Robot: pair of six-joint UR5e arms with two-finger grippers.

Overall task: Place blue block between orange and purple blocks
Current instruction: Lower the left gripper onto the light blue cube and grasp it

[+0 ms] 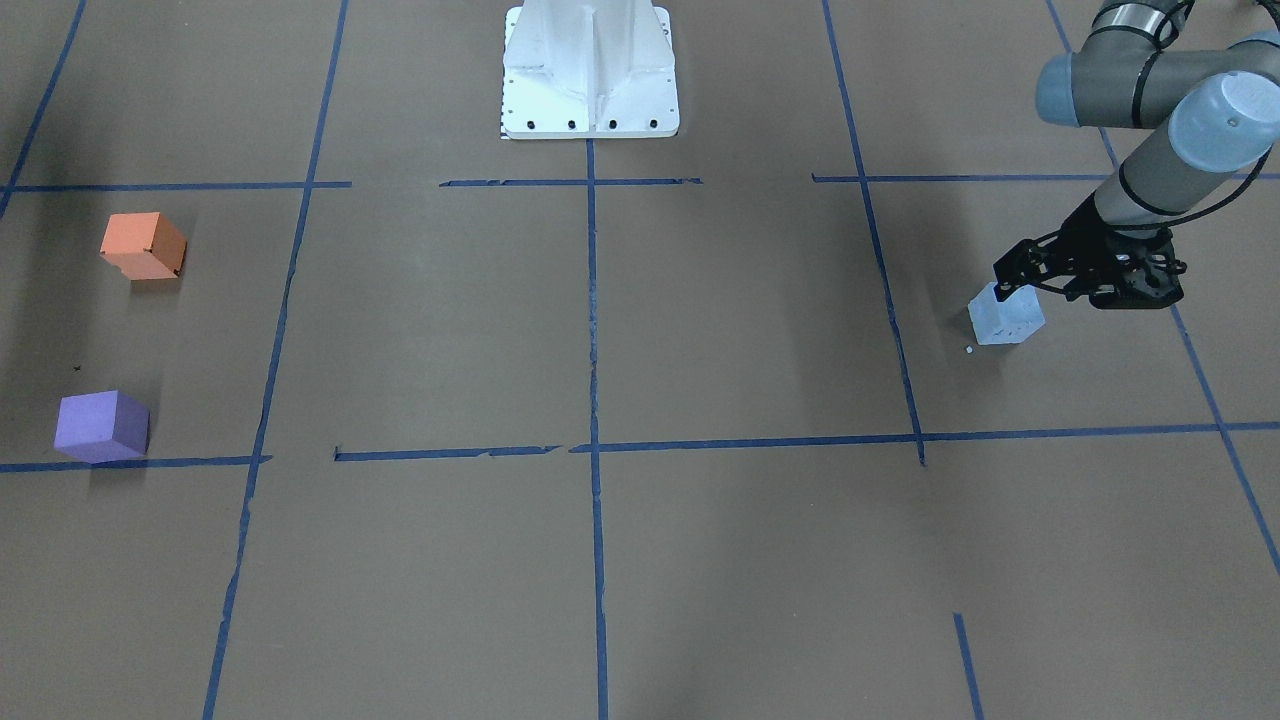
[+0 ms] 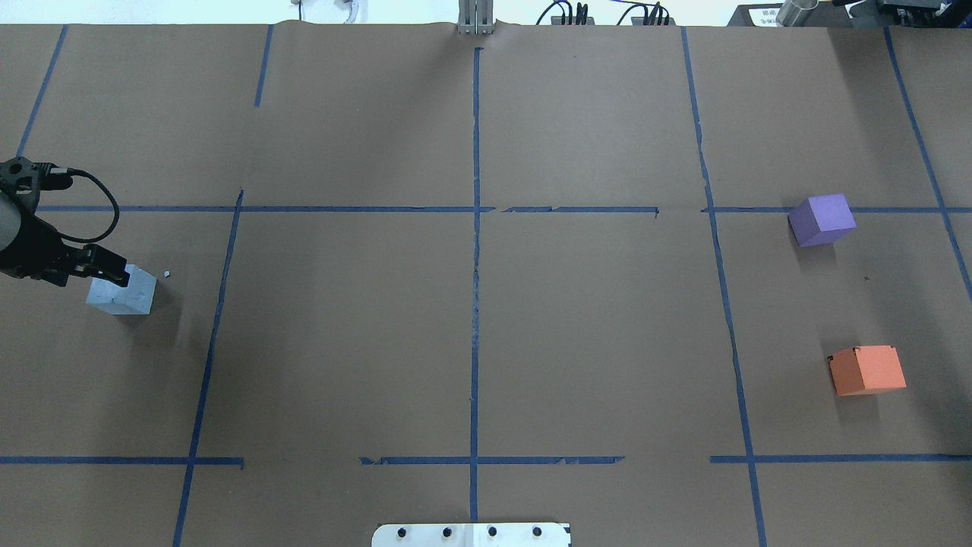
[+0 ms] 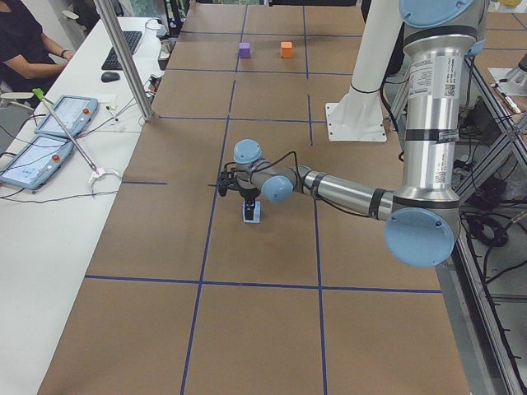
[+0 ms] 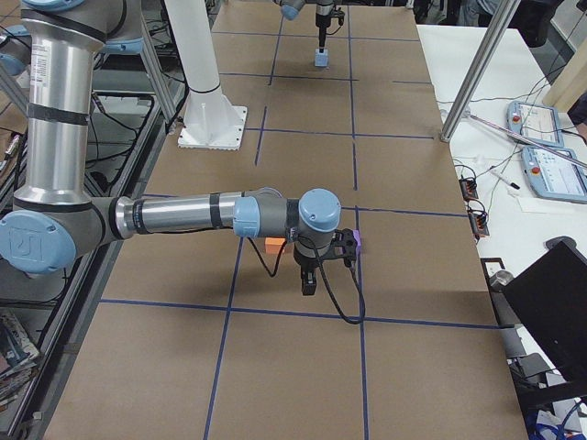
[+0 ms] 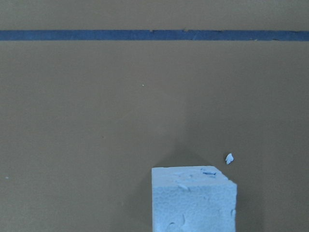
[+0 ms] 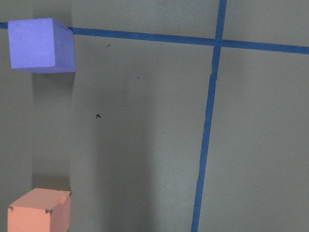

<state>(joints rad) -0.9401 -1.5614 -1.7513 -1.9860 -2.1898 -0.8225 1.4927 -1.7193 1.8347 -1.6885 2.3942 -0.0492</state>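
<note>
The pale blue block (image 1: 1005, 320) sits on the brown paper at the robot's far left, with a small crumb beside it; it also shows in the overhead view (image 2: 121, 294) and the left wrist view (image 5: 193, 200). My left gripper (image 1: 1018, 283) is over the block's top, and its fingers look open around the upper edge. The orange block (image 2: 867, 370) and the purple block (image 2: 822, 219) stand far off on the robot's right, with a gap between them. My right gripper (image 4: 307, 286) hangs to the right of that gap. I cannot tell whether it is open or shut.
Blue tape lines (image 2: 475, 266) divide the brown table into squares. The robot's white base (image 1: 590, 70) stands at mid table edge. In the exterior left view, a side desk with tablets (image 3: 49, 136) and a seated person are beyond the table.
</note>
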